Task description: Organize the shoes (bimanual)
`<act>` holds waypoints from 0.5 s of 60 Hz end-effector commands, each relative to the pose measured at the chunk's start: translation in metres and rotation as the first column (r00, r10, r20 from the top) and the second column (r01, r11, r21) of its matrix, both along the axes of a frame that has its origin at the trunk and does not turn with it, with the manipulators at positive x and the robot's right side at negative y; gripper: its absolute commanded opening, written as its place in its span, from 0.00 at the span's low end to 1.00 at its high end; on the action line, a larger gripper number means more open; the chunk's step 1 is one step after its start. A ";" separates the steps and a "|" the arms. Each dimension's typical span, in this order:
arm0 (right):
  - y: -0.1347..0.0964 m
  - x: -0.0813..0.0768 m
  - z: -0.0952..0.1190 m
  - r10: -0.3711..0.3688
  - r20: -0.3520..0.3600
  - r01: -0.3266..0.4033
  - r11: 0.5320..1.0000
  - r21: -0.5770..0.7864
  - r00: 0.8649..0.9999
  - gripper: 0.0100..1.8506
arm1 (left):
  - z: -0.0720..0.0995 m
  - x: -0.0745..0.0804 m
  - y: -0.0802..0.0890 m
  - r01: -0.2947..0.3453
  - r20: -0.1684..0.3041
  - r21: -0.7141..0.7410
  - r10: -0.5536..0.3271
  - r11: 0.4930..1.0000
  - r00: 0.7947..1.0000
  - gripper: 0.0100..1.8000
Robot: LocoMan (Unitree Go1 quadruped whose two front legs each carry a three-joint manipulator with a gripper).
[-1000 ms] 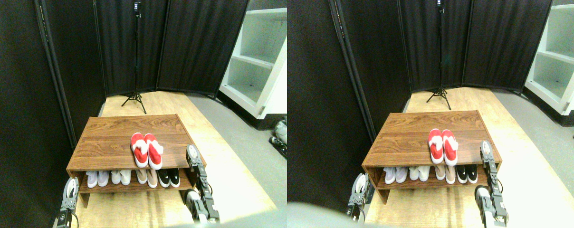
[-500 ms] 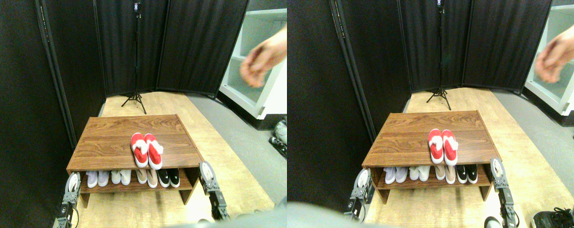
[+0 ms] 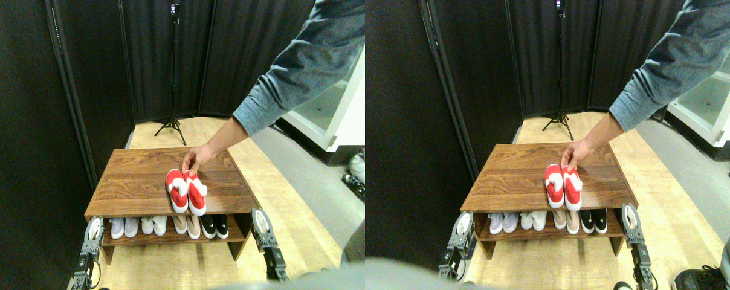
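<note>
red shoes (image 3: pixel 185 190) side by side on rack top (image 3: pixel 141 181); person's hand (image 3: pixel 194 159) touching them; gripper jaws unclear

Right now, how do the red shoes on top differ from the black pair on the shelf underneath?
The red shoes are bright red with white fluffy lining; the black pair is black with white soles. The red shoes sit on top of the wooden rack, while the black pair stands on its lower shelf, rightmost in a row. A person's hand reaches the red shoes at their far end; nothing touches the black pair. In both pairs the shoes lie side by side.
</note>
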State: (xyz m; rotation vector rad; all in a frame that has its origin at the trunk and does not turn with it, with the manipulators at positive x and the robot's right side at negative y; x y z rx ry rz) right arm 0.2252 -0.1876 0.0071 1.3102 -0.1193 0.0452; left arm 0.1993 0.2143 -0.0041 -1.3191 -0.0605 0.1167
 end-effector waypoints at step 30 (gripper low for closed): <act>0.010 0.004 0.009 0.015 0.009 -0.016 0.999 0.045 1.000 0.00 | 0.003 -0.004 0.001 -0.026 0.037 0.014 0.025 1.000 0.999 0.00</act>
